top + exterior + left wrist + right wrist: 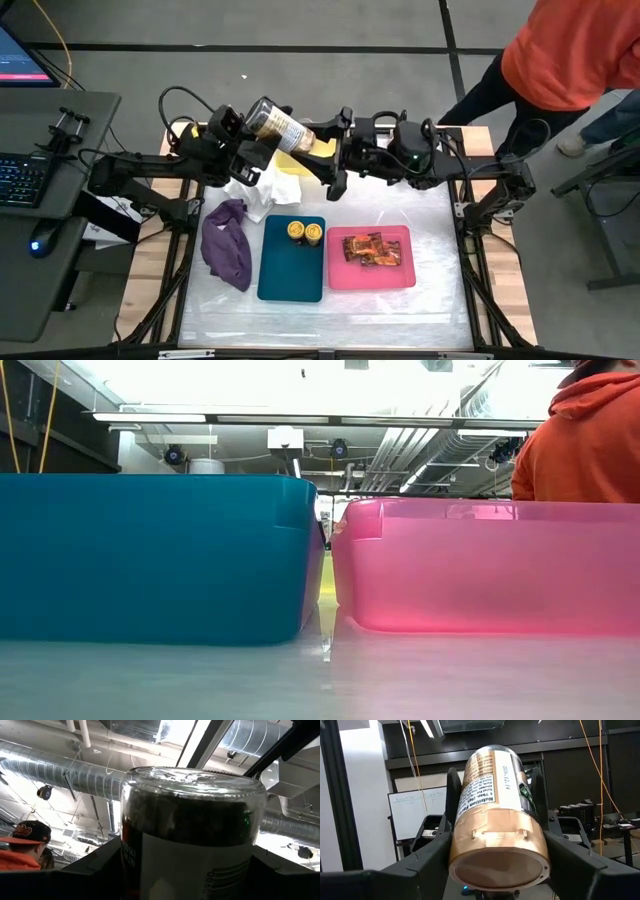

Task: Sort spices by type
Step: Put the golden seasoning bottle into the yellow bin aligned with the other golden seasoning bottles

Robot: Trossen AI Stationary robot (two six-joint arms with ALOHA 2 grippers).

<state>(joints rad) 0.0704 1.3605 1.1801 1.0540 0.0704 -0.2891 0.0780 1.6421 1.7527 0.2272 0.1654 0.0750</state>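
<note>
Tan-lidded jar (281,129) hangs above the yellow tray (291,163), clamped at its base by the left end effector (252,137) and at its lid by the right end effector (330,150).

Quick tally going outward from the teal tray (290,270): two yellow-lidded jars (305,232) sit inside it at its far end. One pink tray (372,278) is right beside it, with some orange-red packets (371,249) in there. One purple cloth (228,245) lies on the teal tray's other side. Past its far end there's one white cloth (258,190), one yellow tray (292,164), and one tan-lidded jar (285,130) up in the air. Two people are off beyond the pink tray.
</note>
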